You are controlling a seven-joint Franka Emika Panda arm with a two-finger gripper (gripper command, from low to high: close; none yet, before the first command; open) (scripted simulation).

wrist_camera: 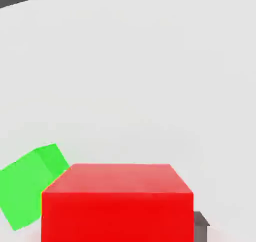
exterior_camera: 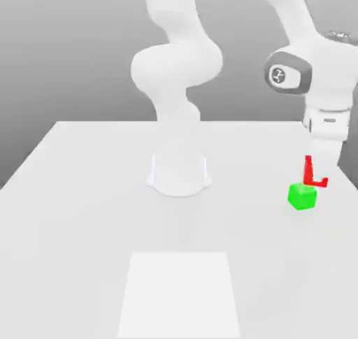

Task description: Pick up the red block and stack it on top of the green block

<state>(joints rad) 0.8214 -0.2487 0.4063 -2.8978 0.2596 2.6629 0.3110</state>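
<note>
Ann: What is the robot doing now?

Ben: It looks like the carrying part, I think; the gripper (exterior_camera: 319,170) is closed tight on the red block (wrist_camera: 117,217); the green block (exterior_camera: 302,198) sits on the table (exterior_camera: 77,226).

Ann: Is the red one on top yet?

Ben: Not stacked, no; in the exterior view it is up a bit higher, and a little to the exterior view's right of the green one; the hand view shows the green one off to one side, not right under it.

Ann: Are they touching?

Ben: I can't tell; they overlap in both views, but that could just be one in front of the other.

Ann: So what should come next?

Ben: I'd say keep squeezing and keep it high enough; slide over till red is right above green; turn it a bit too, because green looks twisted next to it; then go down slowly and let go when it sits flat.

Ann: What if it goes down too soon?

Ben: It could bump the green one away.
</note>
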